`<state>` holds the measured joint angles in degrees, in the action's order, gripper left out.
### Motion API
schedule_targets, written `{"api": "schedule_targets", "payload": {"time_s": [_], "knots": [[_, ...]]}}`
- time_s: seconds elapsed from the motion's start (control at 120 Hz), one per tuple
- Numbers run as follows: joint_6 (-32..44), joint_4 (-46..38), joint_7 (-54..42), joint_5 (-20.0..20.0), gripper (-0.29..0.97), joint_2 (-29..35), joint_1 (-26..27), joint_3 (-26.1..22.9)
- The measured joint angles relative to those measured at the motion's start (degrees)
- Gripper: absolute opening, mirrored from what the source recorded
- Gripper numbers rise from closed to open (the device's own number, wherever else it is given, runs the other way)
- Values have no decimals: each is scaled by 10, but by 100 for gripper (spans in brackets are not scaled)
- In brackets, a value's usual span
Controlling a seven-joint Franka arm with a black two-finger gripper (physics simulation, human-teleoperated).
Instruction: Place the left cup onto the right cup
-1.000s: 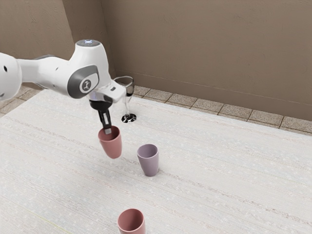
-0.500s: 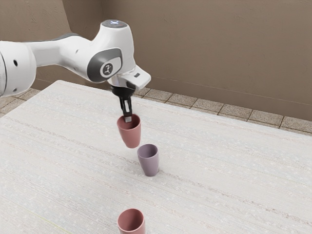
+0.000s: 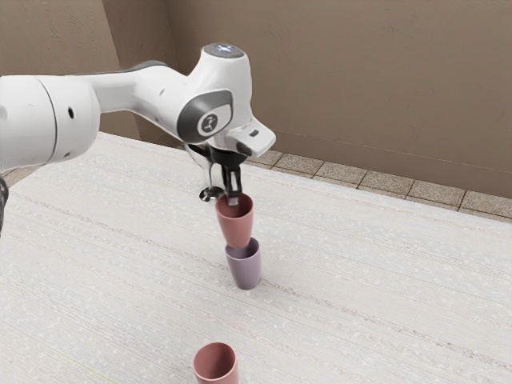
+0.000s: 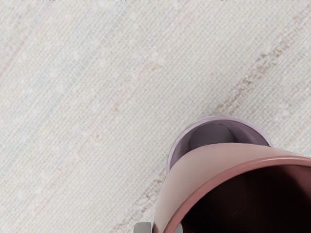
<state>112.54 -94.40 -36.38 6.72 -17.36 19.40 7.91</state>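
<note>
My gripper (image 3: pixel 234 197) is shut on the rim of a pink cup (image 3: pixel 235 223), which hangs upright in the air directly over a purple cup (image 3: pixel 243 265) standing on the table. The pink cup's base is level with the purple cup's rim or just touching it. In the wrist view the held pink cup (image 4: pixel 228 184) looms large under my hand, and the purple cup's open mouth (image 4: pixel 209 136) peeks out from behind it, slightly offset.
A second pink cup (image 3: pixel 215 364) stands near the table's front edge. A wine glass foot (image 3: pixel 210 194) shows behind my gripper. The white table (image 3: pixel 384 272) ends at a tiled floor and brown wall at the back.
My arm has carried the pink cup up and toward the exterior view's right, from beside the purple cup to directly above it.
</note>
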Motion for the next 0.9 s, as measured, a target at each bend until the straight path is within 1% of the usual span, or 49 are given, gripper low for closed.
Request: {"api": "schedule_targets", "payload": {"time_s": [0.208,0.55,0.742,0.817,0.9], "knots": [[1,3,3,-1,-11,-15,8,0],[2,6,6,-6,-11,-44,-5,0],[-4,23,4,-5,31,-50,-4,-1],[-6,24,3,-4,42,-52,-3,-1],[-7,24,3,-4,51,-53,-2,-1]]}}
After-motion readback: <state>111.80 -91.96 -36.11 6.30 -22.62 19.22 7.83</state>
